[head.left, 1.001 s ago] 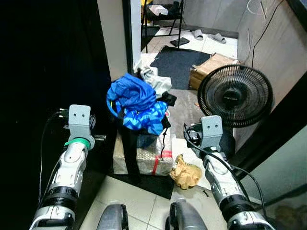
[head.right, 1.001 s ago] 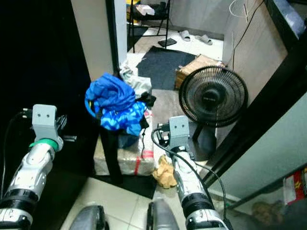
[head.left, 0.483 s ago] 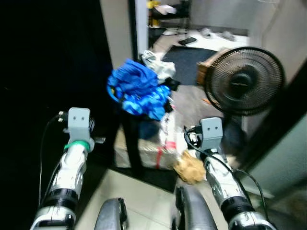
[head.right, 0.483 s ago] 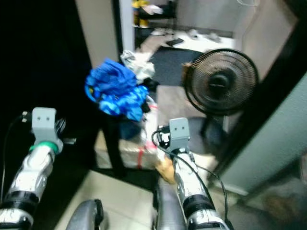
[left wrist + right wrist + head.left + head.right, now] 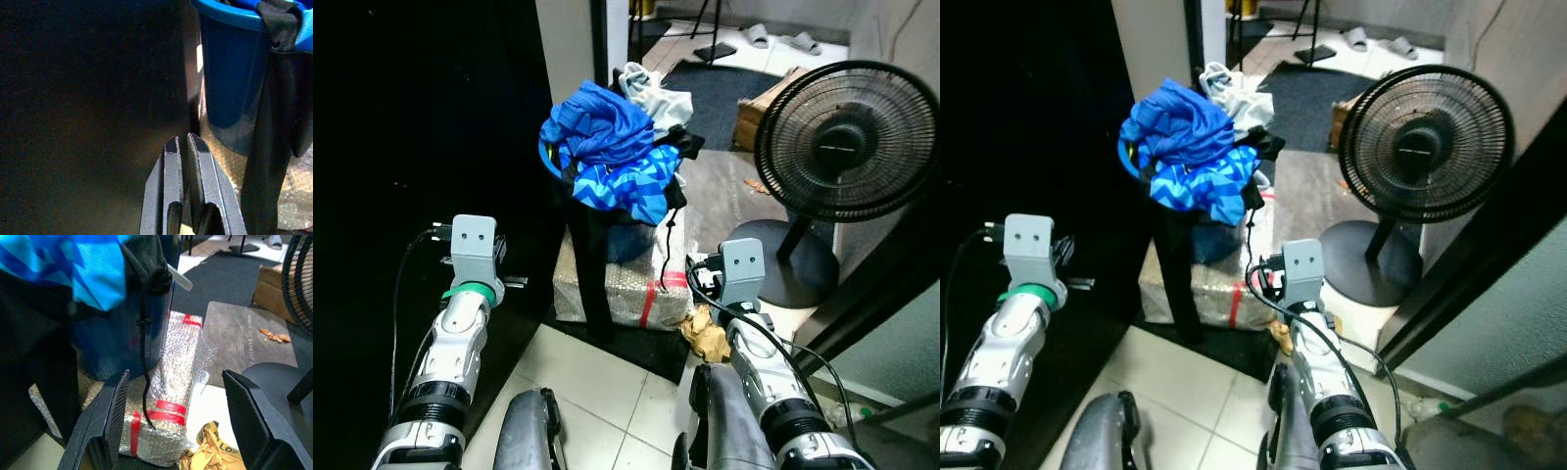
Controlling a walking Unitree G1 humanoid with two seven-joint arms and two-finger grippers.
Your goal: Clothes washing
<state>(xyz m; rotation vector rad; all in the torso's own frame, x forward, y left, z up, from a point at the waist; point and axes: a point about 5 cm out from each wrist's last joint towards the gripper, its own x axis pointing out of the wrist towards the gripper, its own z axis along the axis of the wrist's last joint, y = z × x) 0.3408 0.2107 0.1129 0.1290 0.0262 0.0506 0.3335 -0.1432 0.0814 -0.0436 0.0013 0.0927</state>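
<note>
A pile of clothes (image 5: 607,157), bright blue garments with a white-grey piece on top, overflows a blue bucket (image 5: 122,342). A black garment (image 5: 594,274) hangs down its front to the floor. The bucket stands on a bubble-wrapped package (image 5: 631,294) bound with red tape. Both my arms are raised in front of it. My left gripper (image 5: 185,141) is shut and empty, beside the bucket's (image 5: 230,73) dark left side. My right gripper (image 5: 176,376) is open, facing the bucket and package from a short way off, with nothing between its fingers.
A black standing fan (image 5: 847,132) rises on the right on its round base (image 5: 783,264). Crumpled brown paper (image 5: 710,333) lies by the package. A dark mat (image 5: 724,83), a cardboard box (image 5: 759,103) and slippers (image 5: 783,39) lie beyond. Dark wall on the left.
The camera has moved forward and tilted, so the clothes pile and fan now appear nearer and sharper. Both arms are now lower.
</note>
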